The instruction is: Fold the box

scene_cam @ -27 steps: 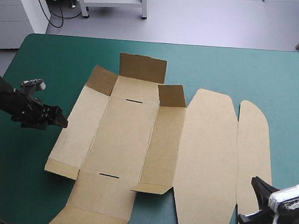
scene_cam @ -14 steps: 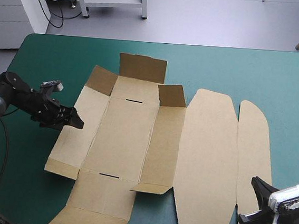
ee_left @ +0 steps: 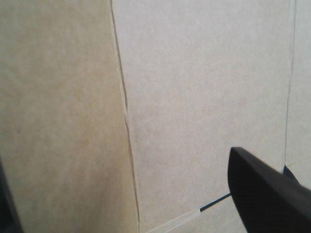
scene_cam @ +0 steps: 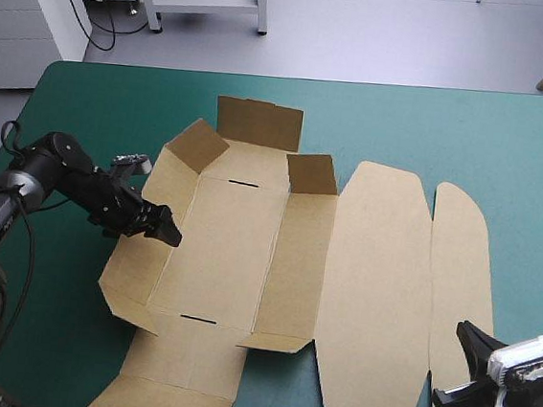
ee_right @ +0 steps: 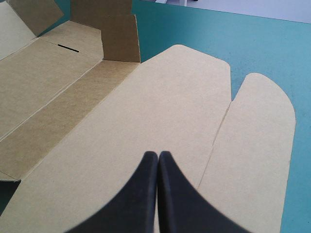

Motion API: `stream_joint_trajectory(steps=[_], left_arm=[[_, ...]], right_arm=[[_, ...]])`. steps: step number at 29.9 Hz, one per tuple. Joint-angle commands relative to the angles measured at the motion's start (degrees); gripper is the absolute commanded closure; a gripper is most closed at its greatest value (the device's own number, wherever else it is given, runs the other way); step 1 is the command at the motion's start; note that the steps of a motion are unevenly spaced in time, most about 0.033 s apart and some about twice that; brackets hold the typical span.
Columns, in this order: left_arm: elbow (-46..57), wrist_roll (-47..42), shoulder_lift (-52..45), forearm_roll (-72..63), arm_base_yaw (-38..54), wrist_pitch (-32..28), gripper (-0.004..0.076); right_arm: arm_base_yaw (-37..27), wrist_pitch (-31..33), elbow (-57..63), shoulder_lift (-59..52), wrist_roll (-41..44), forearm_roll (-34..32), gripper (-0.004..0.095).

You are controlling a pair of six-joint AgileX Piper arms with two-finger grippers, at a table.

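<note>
Box (scene_cam: 248, 249): lying spread on the teal-green desk (scene_cam: 405, 120), lid (scene_cam: 374, 290) flat, left wall (scene_cam: 136, 258) tilting up slightly.
Left tool (scene_cam: 165, 229): fingers standing apart, working at that wall.
Right tool (ee_right: 158, 158): clenched, empty, hovering over the lid.
Technique: keep pivoting the wall about its crease (ee_left: 127, 121), pressing evenly.

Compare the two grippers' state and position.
The left gripper is open; the right gripper is shut. The left gripper is over the box's left side panel, the right gripper over its flat right-hand flaps. Both have black fingers; neither holds the box.
</note>
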Motion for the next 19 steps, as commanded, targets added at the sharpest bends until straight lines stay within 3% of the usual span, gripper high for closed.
stream_joint_trajectory(steps=[1, 5, 9, 14, 19], left_arm=[[0.58, -1.35, -2.42, -2.35, -0.82, 5.62, 0.0150], [2.95, -1.58, -2.42, -0.51, -0.82, 5.62, 0.0158], [3.71, -1.58, -2.42, 0.63, -0.82, 5.62, 0.0230], [3.61, -1.58, -2.42, 0.25, -0.82, 5.62, 0.0413], [3.61, -1.58, -2.42, 1.41, -0.82, 5.62, 0.0710]], right_arm=[[-0.35, -4.41, -1.30, 0.69, -0.45, -0.02, 0.0927], [-0.35, -4.41, -1.30, 0.69, -0.56, -0.02, 0.0927], [-0.35, -4.41, -1.30, 0.69, -0.56, -0.02, 0.0927], [-0.35, -4.41, -1.30, 0.69, -0.56, -0.02, 0.0927], [-0.35, -4.41, -1.30, 0.69, -0.56, -0.02, 0.0927]])
